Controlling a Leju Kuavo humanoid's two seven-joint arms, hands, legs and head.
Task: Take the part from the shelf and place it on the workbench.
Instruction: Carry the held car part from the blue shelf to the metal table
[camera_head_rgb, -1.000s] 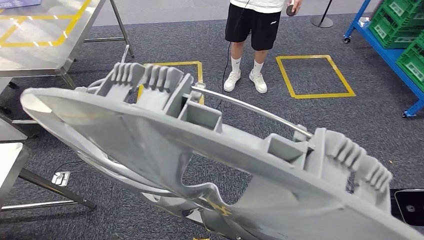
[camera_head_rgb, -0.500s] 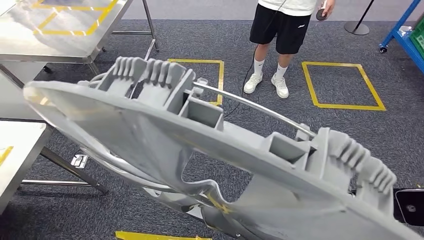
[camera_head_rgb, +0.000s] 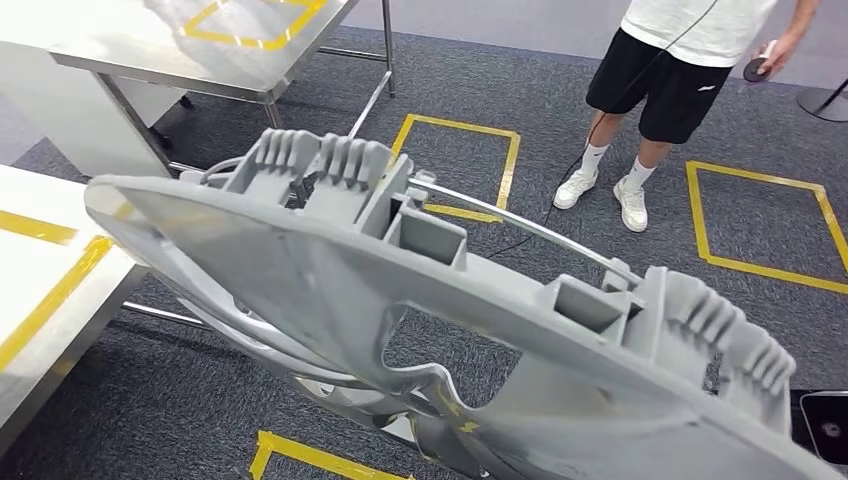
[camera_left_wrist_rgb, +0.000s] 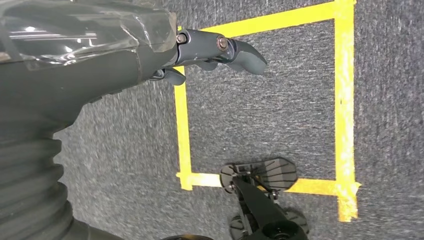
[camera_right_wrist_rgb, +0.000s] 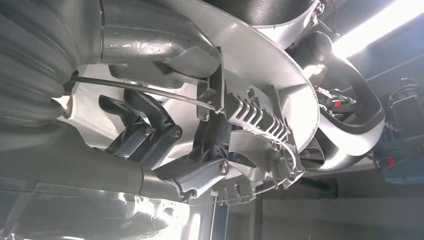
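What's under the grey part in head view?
Through the grey part's cutout: grey carpet. Below it, yellow floor tape. The floor beneath the rest is covered.

Grey carpeted floor (camera_head_rgb: 560, 110) is bearing yellow tape squares (camera_head_rgb: 460, 170), a standing person's white shoes (camera_head_rgb: 600, 195) and two steel tabletops (camera_head_rgb: 130, 50), themselves carrying yellow tape outlines.

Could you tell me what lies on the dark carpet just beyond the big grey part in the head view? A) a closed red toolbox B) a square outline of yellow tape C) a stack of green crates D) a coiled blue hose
B: a square of yellow tape marks the carpet just past the grey part, near a standing person.
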